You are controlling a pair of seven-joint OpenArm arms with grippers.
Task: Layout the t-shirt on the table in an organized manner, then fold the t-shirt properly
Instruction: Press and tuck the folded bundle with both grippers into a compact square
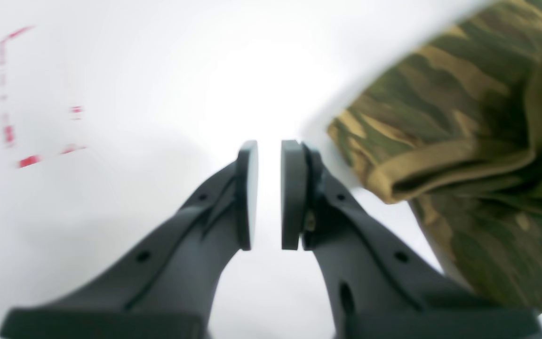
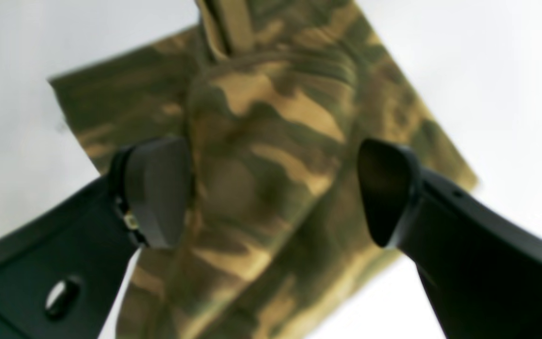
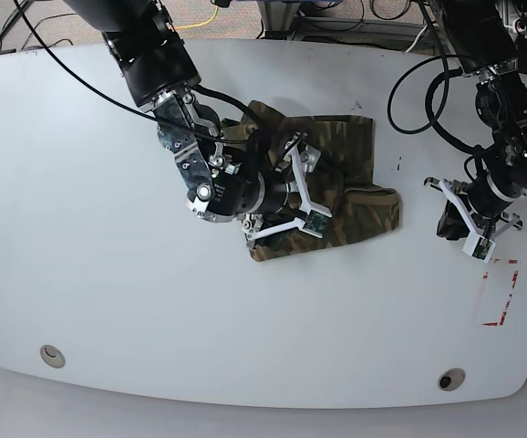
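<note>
A white tabletop [image 3: 90,274] fills the base view, its far corners cut off by the frame edge. A camouflage t-shirt [image 3: 355,146] lies bunched and partly folded a little above and right of the frame's middle; its sleeves and collar cannot be made out there.

The right gripper [image 3: 302,187], on the arm entering from the upper left of the base view, sits over the t-shirt's middle and hides part of the cloth. In the right wrist view the gripper [image 2: 271,193] shows its jaws wide apart, with a raised ridge of t-shirt [image 2: 271,117] between them. The cloth is blurred, and whether either jaw touches it cannot be told.

The left gripper [image 3: 473,224] hangs at the right of the base view, above bare tabletop and well apart from the t-shirt, too small there to read its opening. In the left wrist view the gripper [image 1: 269,193] has its jaws narrow, a slim gap between the 2 pads with only white tabletop [image 1: 158,94] behind. A hemmed fold of t-shirt [image 1: 464,132] fills the right of that frame, cut off at the edge.

A red-outlined rectangle [image 3: 499,294] is marked near the tabletop's lower right; it appears smeared at the left wrist view's upper left [image 1: 17,94]. 2 round holes [image 3: 52,355] sit near the bottom edge.
</note>
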